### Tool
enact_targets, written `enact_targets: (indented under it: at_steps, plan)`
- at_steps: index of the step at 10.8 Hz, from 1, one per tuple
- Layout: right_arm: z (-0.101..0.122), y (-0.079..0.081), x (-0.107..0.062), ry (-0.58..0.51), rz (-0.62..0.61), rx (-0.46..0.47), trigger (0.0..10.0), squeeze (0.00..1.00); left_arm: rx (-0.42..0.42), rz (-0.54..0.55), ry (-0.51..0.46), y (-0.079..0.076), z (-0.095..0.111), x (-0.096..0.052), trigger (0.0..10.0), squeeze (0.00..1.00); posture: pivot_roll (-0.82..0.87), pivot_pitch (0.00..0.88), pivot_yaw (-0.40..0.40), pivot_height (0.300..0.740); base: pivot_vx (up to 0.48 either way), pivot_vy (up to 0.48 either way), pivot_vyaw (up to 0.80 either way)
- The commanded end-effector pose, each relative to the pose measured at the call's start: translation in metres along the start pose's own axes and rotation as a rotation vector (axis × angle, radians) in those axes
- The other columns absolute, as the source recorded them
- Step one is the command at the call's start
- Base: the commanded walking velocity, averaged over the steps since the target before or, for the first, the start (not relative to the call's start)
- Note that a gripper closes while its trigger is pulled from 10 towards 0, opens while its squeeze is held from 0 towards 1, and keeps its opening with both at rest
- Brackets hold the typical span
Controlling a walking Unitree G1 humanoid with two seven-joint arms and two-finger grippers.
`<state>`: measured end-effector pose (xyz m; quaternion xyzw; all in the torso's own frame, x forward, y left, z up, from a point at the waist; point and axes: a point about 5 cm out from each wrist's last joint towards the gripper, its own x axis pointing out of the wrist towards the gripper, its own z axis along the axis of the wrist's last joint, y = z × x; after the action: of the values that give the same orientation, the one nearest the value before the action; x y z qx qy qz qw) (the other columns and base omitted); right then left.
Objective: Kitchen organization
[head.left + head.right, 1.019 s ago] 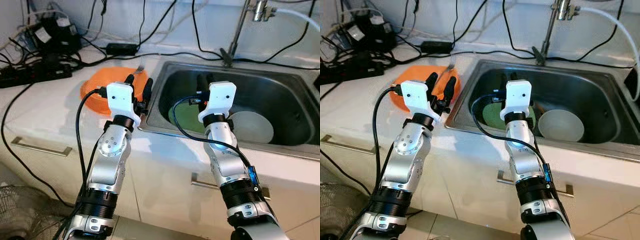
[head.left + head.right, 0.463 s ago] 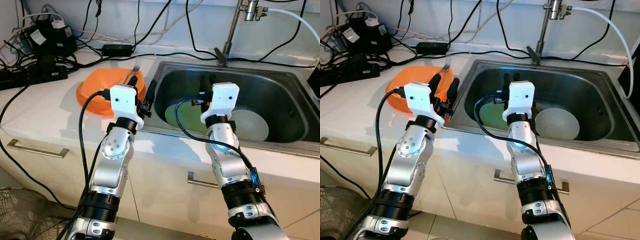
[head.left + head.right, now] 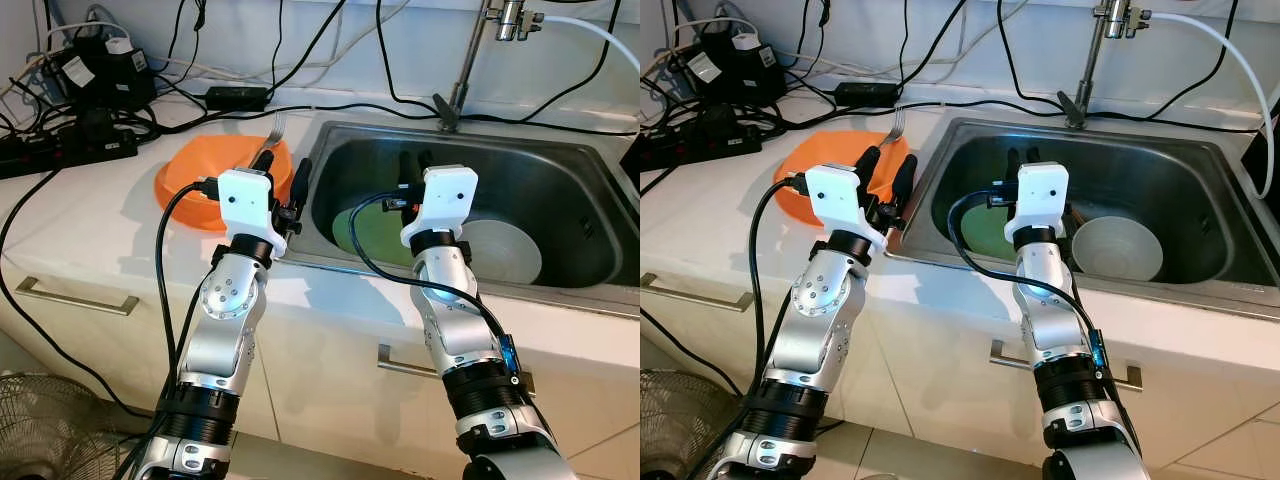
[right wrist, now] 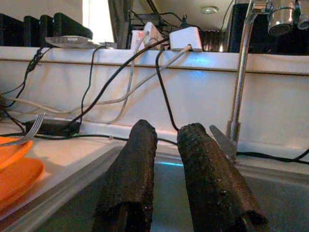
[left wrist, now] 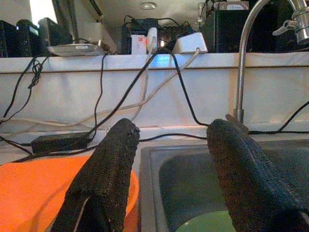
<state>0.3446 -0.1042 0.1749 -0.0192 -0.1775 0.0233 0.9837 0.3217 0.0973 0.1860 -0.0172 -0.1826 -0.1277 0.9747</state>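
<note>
Sink [image 3: 560,160]: steel basin set in the white counter; the landmark for the entries below.
Green plate [image 3: 372,232]: lies flat on the sink floor, toward its left end.
White bowl [image 3: 508,250]: in the sink, just right of the green plate, upright.
Orange plate [image 3: 190,180]: on the counter just left of the sink.
Fork [image 3: 276,128]: rests on the orange plate's far edge, near the sink's left rim.
Right gripper [image 4: 166,159]: held over the sink's left half, above the green plate; fingers close together with a narrow gap.
Left gripper [image 5: 171,162]: above the sink's left rim, beside the orange plate; fingers spread wide, holding nothing.
Tap [image 3: 470,60]: stands behind the sink.
Cables [image 3: 90,100]: black leads and power strips on the counter, well left of the sink.
</note>
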Motion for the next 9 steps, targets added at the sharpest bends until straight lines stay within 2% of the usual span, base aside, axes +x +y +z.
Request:
enact_targets:
  at_steps: [1, 9]
  plan:
    - [-0.0027, -0.0019, -0.0026, 0.007, -0.012, 0.006, 10.0, 0.00, 0.004, 0.012, -0.019, 0.0028, 0.0037, -0.0015, 10.0, 0.00, 0.14, 0.000, 0.035, 0.740, -0.247, 0.000, 0.00]
    - [-0.0032, -0.0023, -0.0027, 0.007, -0.011, 0.004, 10.0, 0.00, 0.005, 0.024, -0.021, 0.0046, 0.0041, -0.0014, 10.0, 0.00, 0.14, 0.000, 0.030, 0.740, -0.312, 0.000, 0.00]
